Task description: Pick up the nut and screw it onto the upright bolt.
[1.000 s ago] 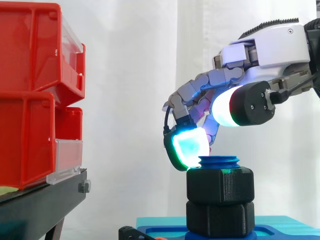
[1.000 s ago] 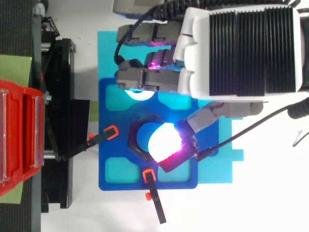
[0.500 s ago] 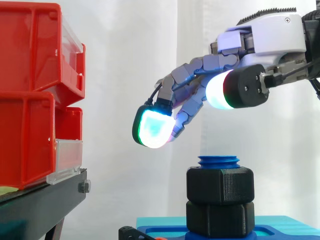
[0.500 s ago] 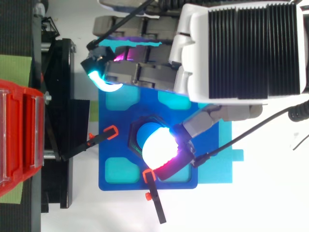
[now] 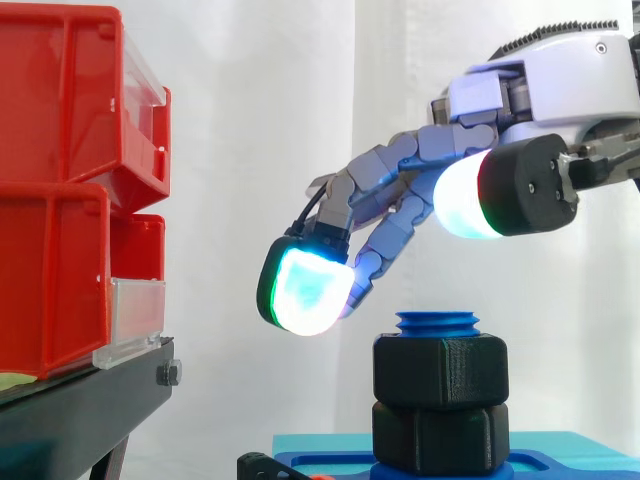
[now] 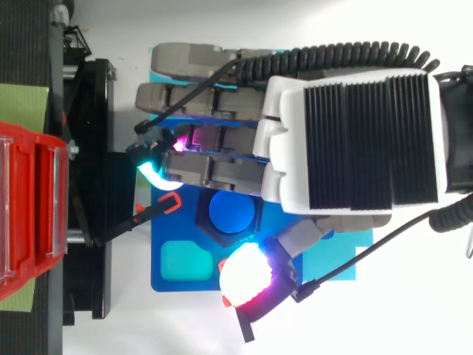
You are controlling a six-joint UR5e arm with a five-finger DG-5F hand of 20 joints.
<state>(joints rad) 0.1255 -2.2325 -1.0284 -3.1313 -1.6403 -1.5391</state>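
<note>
Side view: hand [image 5: 560,85] comes in from the upper right, above the bolt [image 5: 437,322]. Fingers reach down and left, nearly straight and loosely spread; hand is wide and holds nothing. One fingertip pad [image 5: 303,292] glows cyan-white with a green rim. It hangs left of the bolt top and a little above it, apart from both bolt and nut [image 5: 440,372]. Thumb pad [image 5: 465,197] glows white, above the bolt and slightly to its right, well clear of it.

Bolt is blue and upright, with its threaded top showing above the nut. Nut is black and hexagonal, seated on the bolt and resting on a lower hex [image 5: 437,438] of the same colour. The stack stands on a blue plate [image 5: 570,462], which lies on a light cyan mat [image 5: 320,443].

Top view: bolt top [image 6: 233,211] is a blue disc ringed by the nut. The fingers [image 6: 199,137] lie on its far side and the thumb pad [image 6: 242,277] on its near side. The plate has a teal pocket [image 6: 182,260] left of the thumb. Two black clamps with orange tips sit at the plate's edges, one at the left [image 6: 148,213] and one on the near side [image 6: 242,324].

Red bins [image 5: 60,190] are stacked at the left on a black stand [image 5: 80,410].
</note>
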